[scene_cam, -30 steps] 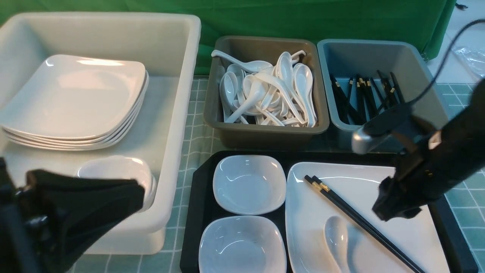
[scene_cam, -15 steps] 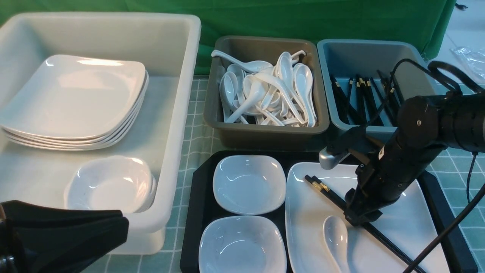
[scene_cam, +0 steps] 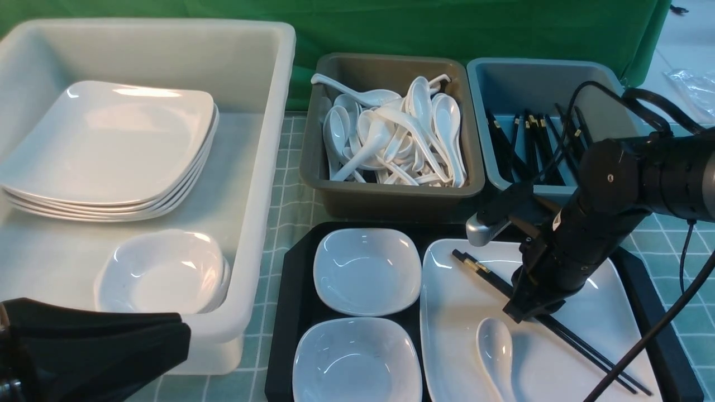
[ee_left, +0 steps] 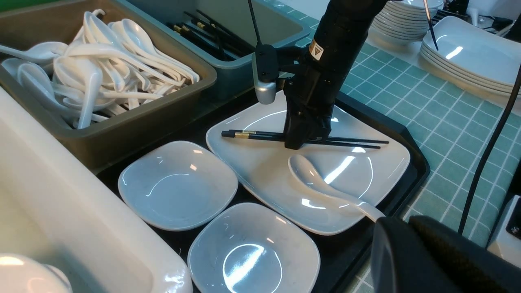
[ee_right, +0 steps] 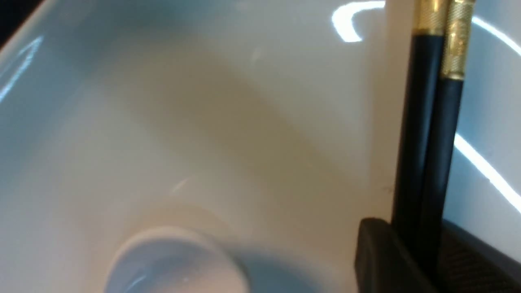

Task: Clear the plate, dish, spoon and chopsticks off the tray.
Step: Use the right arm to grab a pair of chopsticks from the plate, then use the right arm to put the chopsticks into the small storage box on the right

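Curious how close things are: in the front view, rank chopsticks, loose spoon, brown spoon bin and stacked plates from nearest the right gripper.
1. Chopsticks: held in the right gripper.
2. Spoon: just left, on the plate.
3. Brown spoon bin: behind the tray.
4. Stacked plates: white tub, far left.

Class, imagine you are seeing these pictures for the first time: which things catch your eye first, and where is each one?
The black right gripper stands out, planted on the large white plate on the right side of the tray, its jaws closed around the black chopsticks. Behind the tray, a brown bin heaped with white spoons draws the eye. On the left, a big white tub holds stacked plates.
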